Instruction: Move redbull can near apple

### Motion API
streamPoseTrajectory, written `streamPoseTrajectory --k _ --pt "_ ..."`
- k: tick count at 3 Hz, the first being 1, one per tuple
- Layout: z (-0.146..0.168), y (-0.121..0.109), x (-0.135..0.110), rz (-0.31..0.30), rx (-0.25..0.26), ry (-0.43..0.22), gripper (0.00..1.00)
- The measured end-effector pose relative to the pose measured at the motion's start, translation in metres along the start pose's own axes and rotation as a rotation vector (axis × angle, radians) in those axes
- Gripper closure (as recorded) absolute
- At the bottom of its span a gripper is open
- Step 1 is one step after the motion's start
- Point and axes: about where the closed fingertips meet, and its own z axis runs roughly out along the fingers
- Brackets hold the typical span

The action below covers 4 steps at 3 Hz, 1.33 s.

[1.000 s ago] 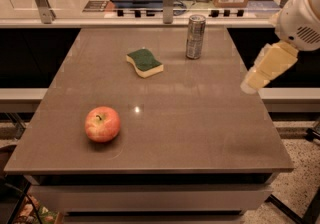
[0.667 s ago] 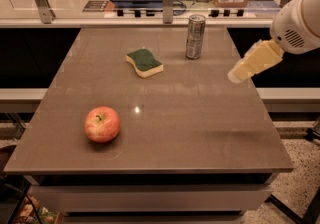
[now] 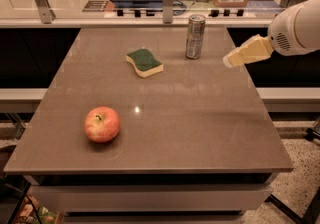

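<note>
the white arm enters from the right, its cream gripper angled down-left in mid-air.

Brown bench with a glare spot near its middle; a pale counter beyond its far edge; speckled floor past the right edge. The hand hovers by the far right corner.

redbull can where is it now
Camera view: the redbull can stands upright near the far edge of the table, right of the sponge; the gripper hovers to its right.
</note>
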Motion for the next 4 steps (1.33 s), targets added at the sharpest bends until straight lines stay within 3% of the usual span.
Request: streamPoseTrajectory --k 1,2,4 --pt "0.02 -0.019 -0.014 0.023 0.053 -0.086 0.0" --pt "0.038 -0.028 -0.029 0.023 0.06 -0.14 0.0" --pt "0.079 -0.026 -0.056 0.04 -0.009 -0.242 0.0"
